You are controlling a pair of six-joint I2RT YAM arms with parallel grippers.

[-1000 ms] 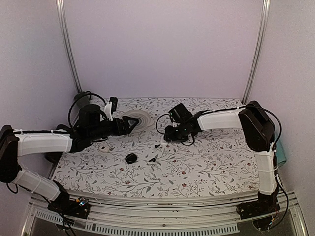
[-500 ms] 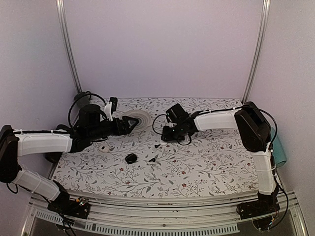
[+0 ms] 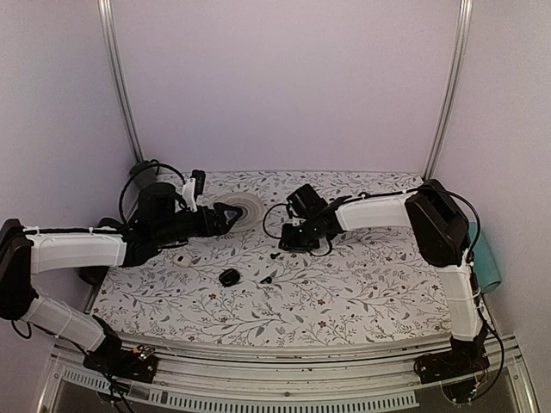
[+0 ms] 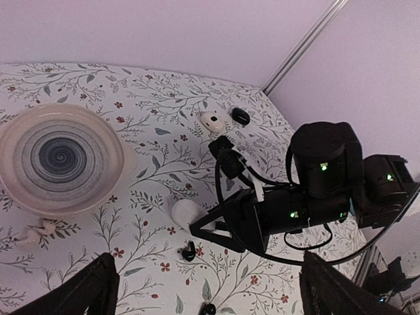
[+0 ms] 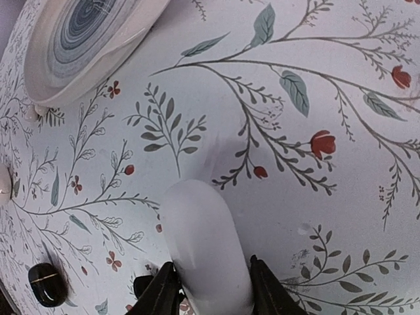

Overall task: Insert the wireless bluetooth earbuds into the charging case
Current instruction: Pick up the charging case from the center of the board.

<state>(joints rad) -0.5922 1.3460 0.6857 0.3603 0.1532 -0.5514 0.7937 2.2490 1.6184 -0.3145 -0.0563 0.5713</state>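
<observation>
The white oval charging case (image 5: pixel 203 236) lies closed on the flowered table. My right gripper (image 5: pixel 209 279) is shut on it, one black finger against each long side. From the left wrist view the case (image 4: pixel 182 211) shows beside that gripper's tip. In the top view the right gripper (image 3: pixel 288 241) covers it. Two tiny white earbuds (image 4: pixel 47 227) lie close together by the plate's near rim, and one earbud (image 5: pixel 29 111) shows in the right wrist view. My left gripper (image 3: pixel 231 215) hovers open over the plate's edge, holding nothing.
A round spiral-patterned plate (image 3: pixel 254 205) sits at the back middle. A black oval case (image 3: pixel 229 277) and small black bits (image 3: pixel 275 255) lie in front of the right gripper. A white piece with dark spots (image 4: pixel 210 119) lies farther off, and another white piece (image 3: pixel 181 260) under the left arm.
My right arm has slid left toward the plate and its jaws have narrowed onto the white case. The left arm has not moved.
</observation>
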